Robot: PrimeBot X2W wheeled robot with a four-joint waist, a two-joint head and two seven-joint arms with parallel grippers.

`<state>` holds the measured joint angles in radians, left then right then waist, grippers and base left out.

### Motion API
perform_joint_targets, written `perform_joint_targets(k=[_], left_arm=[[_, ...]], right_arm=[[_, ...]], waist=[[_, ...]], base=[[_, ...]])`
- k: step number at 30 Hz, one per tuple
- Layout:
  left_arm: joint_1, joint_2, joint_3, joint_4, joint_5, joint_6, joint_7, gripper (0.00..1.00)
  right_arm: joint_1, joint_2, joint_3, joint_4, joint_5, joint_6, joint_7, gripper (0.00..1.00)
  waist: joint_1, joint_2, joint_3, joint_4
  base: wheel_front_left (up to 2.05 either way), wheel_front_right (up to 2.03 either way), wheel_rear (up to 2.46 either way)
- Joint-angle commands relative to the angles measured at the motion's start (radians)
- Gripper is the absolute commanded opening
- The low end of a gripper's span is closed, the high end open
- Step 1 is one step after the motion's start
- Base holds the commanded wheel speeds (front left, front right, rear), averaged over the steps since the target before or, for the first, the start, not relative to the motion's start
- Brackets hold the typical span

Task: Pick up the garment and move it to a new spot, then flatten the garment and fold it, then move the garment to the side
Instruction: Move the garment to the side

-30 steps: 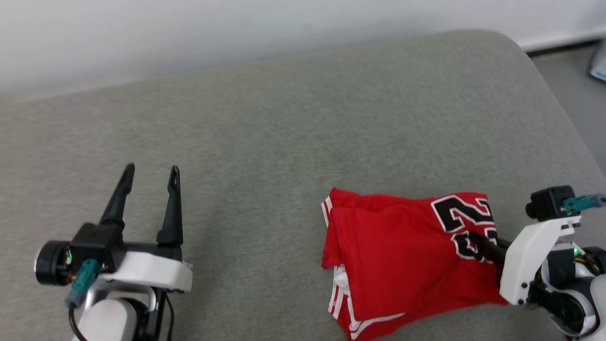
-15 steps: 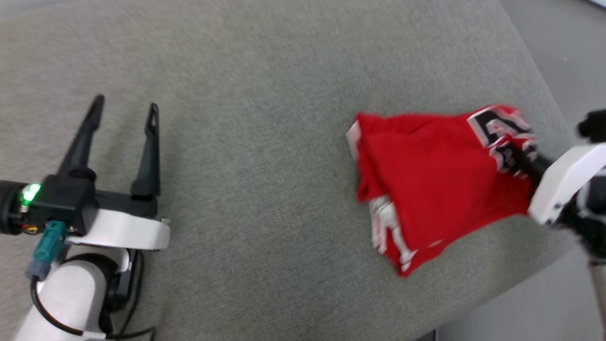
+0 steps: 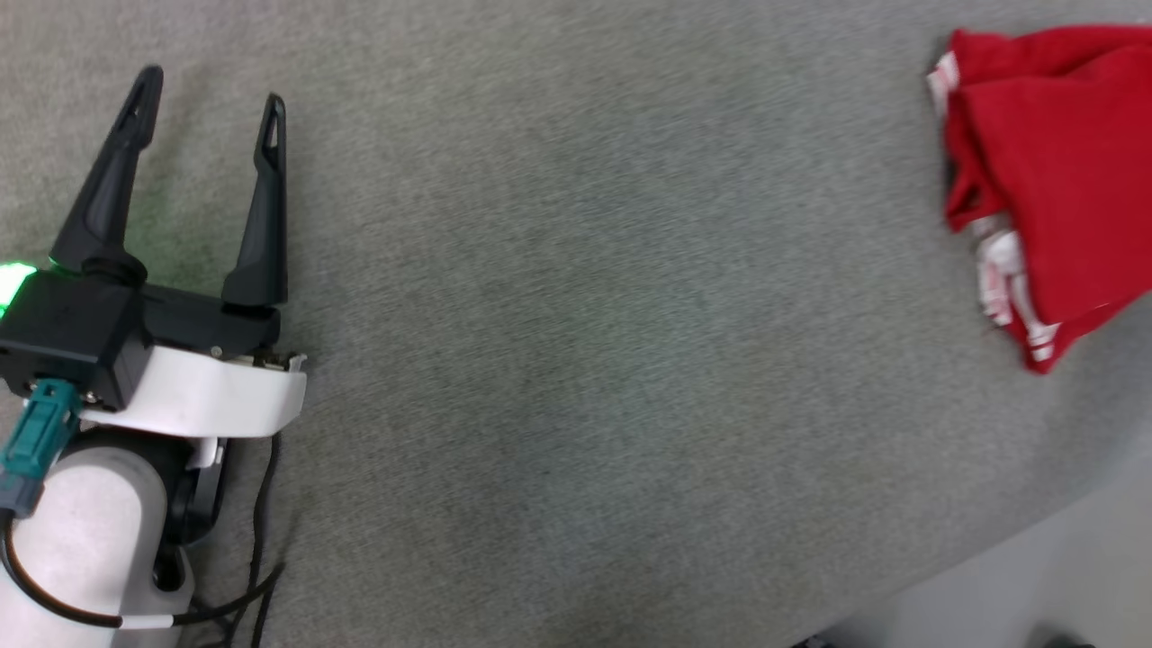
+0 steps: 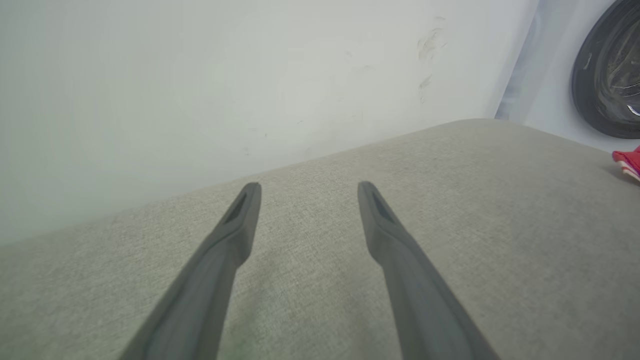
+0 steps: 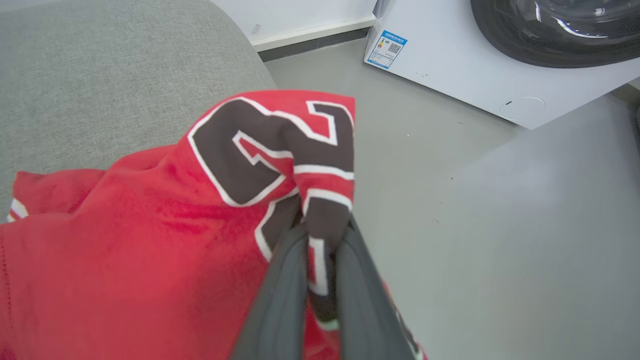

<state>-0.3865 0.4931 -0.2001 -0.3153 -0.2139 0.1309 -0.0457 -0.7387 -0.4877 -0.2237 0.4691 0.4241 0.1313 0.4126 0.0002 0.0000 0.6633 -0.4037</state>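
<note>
Two claws to report: your left claw [image 3: 211, 90] is spread, gripping nothing, over the grey fabric surface [image 3: 585, 315]. Your right claw [image 5: 322, 232] pinches the garment [image 5: 125, 240] at its dark number [image 5: 240, 145]. The garment rests near the surface's right edge.

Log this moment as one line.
right gripper: shut on garment | left gripper: open, empty | garment: numbered end pinched, rest on grey cushion

Grey woven padded surface [image 3: 576, 360], rounded at one corner, carried the red garment [image 3: 1057, 162] lying in loose folds close to its right edge, striped trim showing underneath.
</note>
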Motion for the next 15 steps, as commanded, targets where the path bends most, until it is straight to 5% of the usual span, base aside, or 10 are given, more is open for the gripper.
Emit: perform_joint_targets(k=[1, 12, 13, 14, 15], left_arm=[[-0.021, 0.004, -0.001, -0.007, 0.007, -0.005, 0.002, 1.0], [-0.065, -0.005, -0.025, -0.001, 0.003, -0.013, -0.009, 1.0], [-0.066, -0.007, -0.026, 0.003, 0.002, -0.012, -0.013, 1.0], [-0.065, -0.009, -0.028, 0.008, 0.001, -0.011, -0.016, 1.0], [-0.062, -0.01, -0.028, 0.012, 0.001, -0.009, -0.018, 1.0]], right_arm=[[-0.028, -0.019, -0.014, 0.019, -0.013, -0.001, -0.017, 0.0], [-0.066, -0.016, -0.131, 0.224, -0.099, -0.001, -0.099, 0.0], [-0.069, -0.013, -0.14, 0.24, -0.099, -0.001, -0.11, 0.06], [-0.075, -0.006, -0.145, 0.256, -0.096, -0.001, -0.119, 0.44], [-0.077, -0.006, -0.144, 0.269, -0.102, -0.001, -0.129, 1.0]], waist=[[-0.0002, 0.0, 0.034, 0.027], [-0.0002, 0.0, 0.076, 0.082], [-0.0002, 0.0, 0.075, 0.084], [-0.0002, 0.0, 0.072, 0.085], [-0.0002, 0.0, 0.067, 0.085]], base=[[0.0, 0.0, 0.0], [0.0, 0.0, 0.0], [0.0, 0.0, 0.0], [0.0, 0.0, 0.0], [0.0, 0.0, 0.0]])
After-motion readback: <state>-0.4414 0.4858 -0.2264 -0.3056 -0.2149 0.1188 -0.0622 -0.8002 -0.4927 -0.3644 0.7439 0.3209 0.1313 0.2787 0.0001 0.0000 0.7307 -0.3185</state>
